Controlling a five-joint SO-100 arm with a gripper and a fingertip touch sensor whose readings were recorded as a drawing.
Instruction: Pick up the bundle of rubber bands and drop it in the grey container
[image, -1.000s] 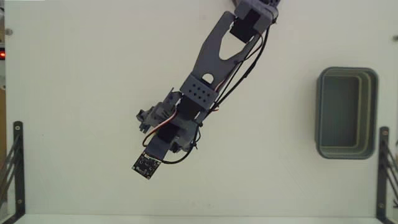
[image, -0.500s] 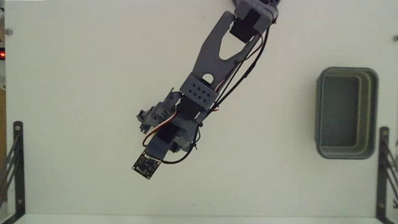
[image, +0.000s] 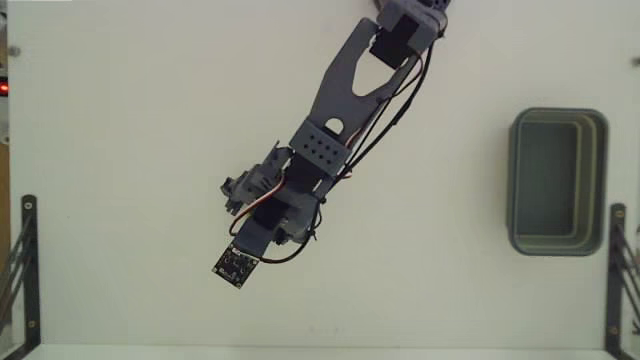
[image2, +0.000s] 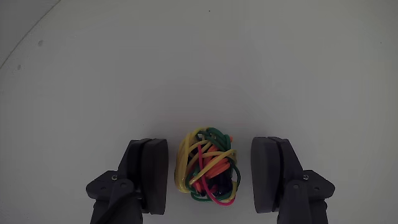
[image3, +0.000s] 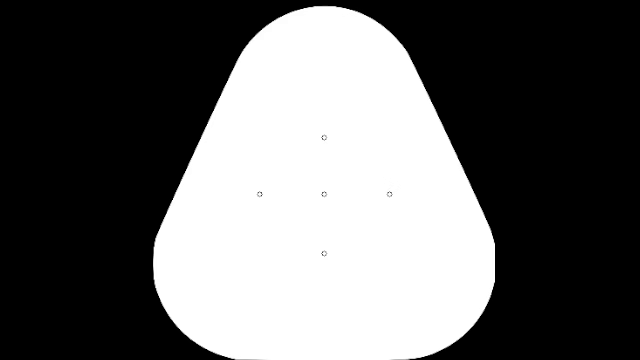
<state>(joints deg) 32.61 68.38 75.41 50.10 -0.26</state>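
Yellow-mostly bundle of rubber bands is lying on white tabletop, sitting directly between fingers of end effector. Jaws are standing open, gap showing each side, gripping nothing. Grey container is waiting well apart, toward right in fixed view.

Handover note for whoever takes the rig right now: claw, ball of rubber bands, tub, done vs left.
Claw: open, low over the table, one finger on each side of the ball of rubber bands, with a visible gap on both sides in the wrist view.
Ball: on the table between the fingers, not gripped. The arm hides it in the fixed view.
Tub: at the right side of the fixed view, well away from the arm, looks empty.
Done: claw lined up around the ball.
Left: shut, lift, carry to the tub, drop.
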